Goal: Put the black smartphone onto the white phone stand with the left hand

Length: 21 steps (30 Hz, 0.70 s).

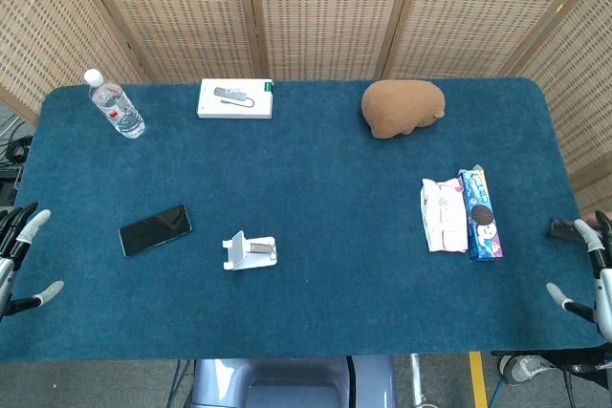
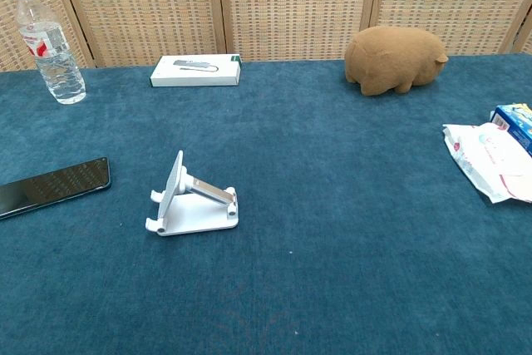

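Note:
The black smartphone (image 1: 155, 229) lies flat on the blue table cover, left of centre; the chest view shows the smartphone (image 2: 51, 187) at the left edge. The white phone stand (image 1: 250, 250) sits just right of it with nothing on it, and its tilted backrest shows on the stand (image 2: 190, 201) in the chest view. My left hand (image 1: 19, 260) hovers at the table's left edge, well left of the phone, fingers apart and holding nothing. My right hand (image 1: 588, 274) is at the far right edge, fingers spread and holding nothing. Neither hand shows in the chest view.
A water bottle (image 1: 114, 103) stands at the back left. A white box (image 1: 235, 98) lies at the back centre, with a brown plush animal (image 1: 403, 107) to its right. A white packet (image 1: 443, 214) and a blue cookie box (image 1: 480, 214) lie at the right.

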Available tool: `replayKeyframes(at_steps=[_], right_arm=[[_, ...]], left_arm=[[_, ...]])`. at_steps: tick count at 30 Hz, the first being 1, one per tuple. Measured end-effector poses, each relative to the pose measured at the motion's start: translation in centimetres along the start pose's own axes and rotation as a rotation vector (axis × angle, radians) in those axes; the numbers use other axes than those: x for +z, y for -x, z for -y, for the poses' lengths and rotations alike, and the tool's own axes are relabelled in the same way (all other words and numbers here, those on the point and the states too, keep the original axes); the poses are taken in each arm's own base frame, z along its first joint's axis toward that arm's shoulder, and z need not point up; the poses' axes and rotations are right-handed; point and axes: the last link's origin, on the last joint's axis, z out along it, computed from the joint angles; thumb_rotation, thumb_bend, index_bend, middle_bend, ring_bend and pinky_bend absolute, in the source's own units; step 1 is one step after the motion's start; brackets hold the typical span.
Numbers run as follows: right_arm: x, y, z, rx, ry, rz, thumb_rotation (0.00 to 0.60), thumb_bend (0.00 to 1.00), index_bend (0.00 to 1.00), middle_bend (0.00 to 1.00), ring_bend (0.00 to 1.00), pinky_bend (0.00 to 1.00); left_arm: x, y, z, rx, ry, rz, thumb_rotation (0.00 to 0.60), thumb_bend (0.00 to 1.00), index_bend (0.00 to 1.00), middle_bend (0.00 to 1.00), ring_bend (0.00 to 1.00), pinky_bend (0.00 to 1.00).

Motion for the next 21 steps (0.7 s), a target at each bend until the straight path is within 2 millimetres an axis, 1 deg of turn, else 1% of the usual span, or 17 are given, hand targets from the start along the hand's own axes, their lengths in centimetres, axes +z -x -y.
replayKeyframes(at_steps=[6, 7, 9, 10, 11, 13, 14, 16, 21], right_arm=[[0.0, 0.0, -0.1, 0.002, 0.003, 0.001, 0.6, 0.0, 0.1, 0.0, 0.0, 0.0], [0.0, 0.0, -0.1, 0.004, 0.003, 0.002, 0.6, 0.0, 0.1, 0.0, 0.0, 0.0], [0.0, -0.1, -0.1, 0.008, 0.003, 0.002, 0.6, 0.0, 0.1, 0.0, 0.0, 0.0], [0.0, -0.1, -0.1, 0.01, 0.003, 0.002, 0.6, 0.0, 0.1, 0.0, 0.0, 0.0], [0.0, -0.1, -0.1, 0.012, 0.003, 0.002, 0.6, 0.0, 0.1, 0.0, 0.0, 0.0], [0.0, -0.1, -0.1, 0.014, 0.003, 0.004, 0.6, 0.0, 0.1, 0.0, 0.0, 0.0], [0.1, -0.1, -0.1, 0.016, 0.002, 0.006, 0.6, 0.0, 0.1, 0.0, 0.0, 0.0], [0.1, -0.1, -0.1, 0.019, 0.002, 0.009, 0.6, 0.0, 0.1, 0.0, 0.0, 0.0], [0.4, -0.1, -0.3, 0.032, 0.007, 0.019, 0.6, 0.0, 0.1, 0.0, 0.0, 0.0]], left_arm=[[0.0, 0.0, 0.0, -0.002, -0.001, 0.008, 0.6, 0.0, 0.0, 0.0, 0.0, 0.0], [0.1, 0.1, 0.0, -0.004, 0.001, 0.012, 0.6, 0.02, 0.0, 0.0, 0.0, 0.0], [0.2, 0.1, -0.1, -0.016, 0.008, 0.027, 0.6, 0.19, 0.0, 0.0, 0.0, 0.0], [0.3, 0.2, -0.2, -0.028, 0.013, 0.041, 0.6, 0.39, 0.0, 0.0, 0.0, 0.0], [0.5, 0.3, -0.2, -0.039, 0.017, 0.054, 0.6, 0.61, 0.0, 0.0, 0.0, 0.0], [1.0, 0.6, -0.3, -0.068, 0.027, 0.085, 0.6, 0.89, 0.0, 0.0, 0.0, 0.0], [1.5, 0.9, -0.4, -0.093, 0.032, 0.109, 0.6, 0.98, 0.0, 0.0, 0.0, 0.0], [2.6, 1.3, -0.5, -0.124, 0.038, 0.15, 0.6, 1.0, 0.0, 0.0, 0.0, 0.0], [6.5, 3.0, -1.0, -0.184, 0.053, 0.281, 0.6, 1.0, 0.0, 0.0, 0.0, 0.0]])
